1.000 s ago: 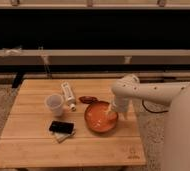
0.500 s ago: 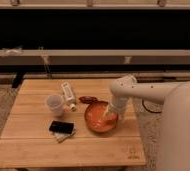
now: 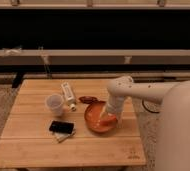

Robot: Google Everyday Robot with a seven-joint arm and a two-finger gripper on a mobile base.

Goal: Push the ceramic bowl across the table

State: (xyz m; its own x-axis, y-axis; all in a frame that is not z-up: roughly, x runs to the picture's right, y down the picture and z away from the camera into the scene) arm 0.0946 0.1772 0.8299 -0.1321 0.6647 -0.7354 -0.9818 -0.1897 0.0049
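The ceramic bowl [image 3: 99,119] is a wide orange-red glossy dish sitting right of centre on the light wooden table [image 3: 38,145]. My white arm reaches in from the right and bends down over the bowl. My gripper [image 3: 108,119] is at the bowl's right inner side, reaching down into it. The bowl's right rim is partly hidden behind the gripper.
A small dark red dish [image 3: 88,99] lies just behind the bowl. A white translucent cup [image 3: 54,104] and a lying white bottle [image 3: 68,95] are to the left. A black phone [image 3: 61,128] rests on a pale card in front of the cup. A small dark logo [image 3: 133,156] marks the near right edge.
The bowl has not moved, with the gripper staying at its right inner side. The other objects have not moved.
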